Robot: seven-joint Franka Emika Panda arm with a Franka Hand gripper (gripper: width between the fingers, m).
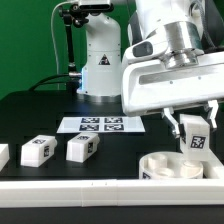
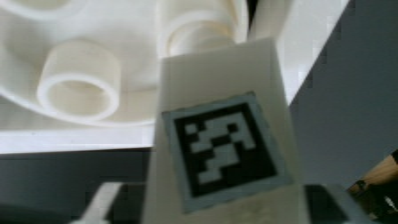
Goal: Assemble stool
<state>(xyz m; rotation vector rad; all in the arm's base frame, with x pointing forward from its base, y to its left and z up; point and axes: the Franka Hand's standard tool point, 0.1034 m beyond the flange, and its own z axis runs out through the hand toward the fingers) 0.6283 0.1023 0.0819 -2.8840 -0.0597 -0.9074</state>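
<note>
My gripper (image 1: 193, 143) is shut on a white stool leg (image 1: 194, 139) that carries a black-and-white tag, holding it upright with its end in a socket of the round white seat disc (image 1: 172, 166) at the exterior view's lower right. In the wrist view the held leg (image 2: 217, 120) fills the middle between my fingers (image 2: 111, 200), and the seat's underside (image 2: 71, 40) with its round sockets (image 2: 80, 85) lies beyond it. Two more tagged legs (image 1: 38, 149) (image 1: 82, 148) lie on the black table toward the exterior view's left, and part of another white piece (image 1: 3, 155) shows at the left edge.
The marker board (image 1: 103, 124) lies flat on the black table behind the legs. The arm's white base (image 1: 100, 60) stands at the back in front of a green backdrop. A white rail (image 1: 70, 187) runs along the table's front edge.
</note>
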